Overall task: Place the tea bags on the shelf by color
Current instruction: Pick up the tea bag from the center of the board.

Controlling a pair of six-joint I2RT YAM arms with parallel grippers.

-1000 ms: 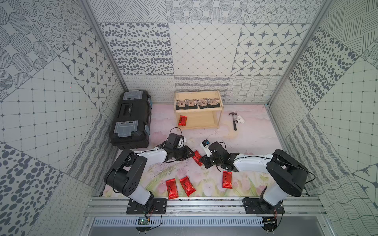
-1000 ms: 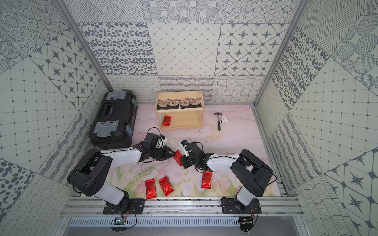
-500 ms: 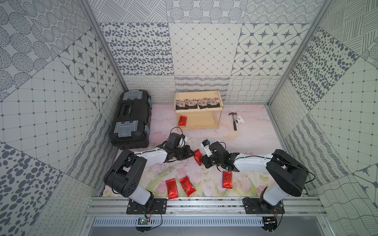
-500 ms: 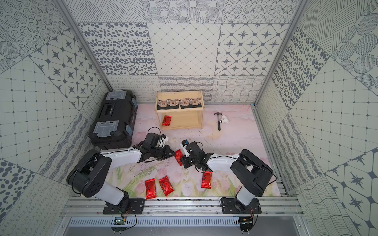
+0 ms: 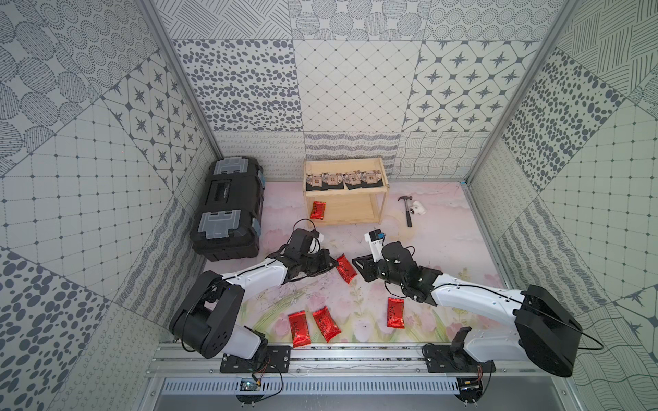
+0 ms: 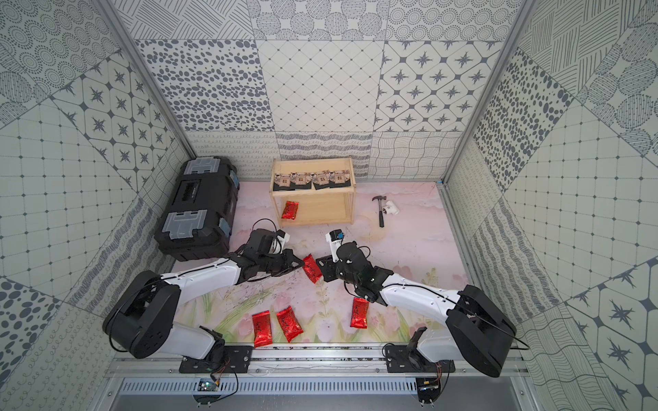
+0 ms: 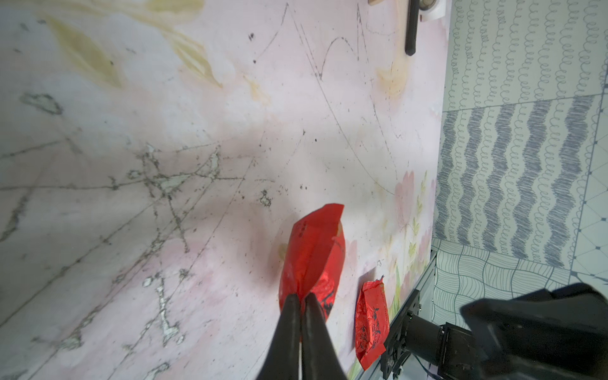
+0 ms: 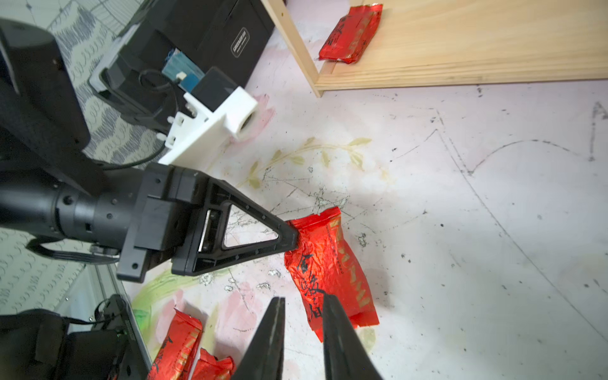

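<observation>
Red pouch (image 7: 312, 250), one end pinched in left gripper (image 7: 301, 297), runs lengthwise to the narrowly parted right gripper (image 8: 304, 301) just beyond.

Reds, blacks and pale wood over a pink floral mat.
Shiny red foil with dark script on five pouches: centre pouch (image 5: 346, 268), gold-lettered along one edge, shelf pouch (image 5: 317, 209) at 12 o'clock, 7 o'clock pouch (image 5: 297, 328), 6 o'clock pouch (image 5: 325, 323), 5 o'clock pouch (image 5: 396, 312). Black with beige house pictures on the four sachets (image 5: 343, 179). Pale wood for the shelf (image 5: 352, 211). Black with grey latches for the toolbox (image 5: 228, 213) at 10 o'clock. Black handle on the hammer (image 5: 408, 213) at 1 o'clock, white on the fitting (image 5: 417, 207). Pale pink on the mat (image 5: 438, 242), with green stems, pink blooms, dark scuff lines. Grey-on-white dots, stars, waves and grids across the walls (image 5: 356, 89). White-and-black arms (image 5: 256, 275), black left gripper (image 7: 301, 297), black right gripper (image 8: 302, 301).
</observation>
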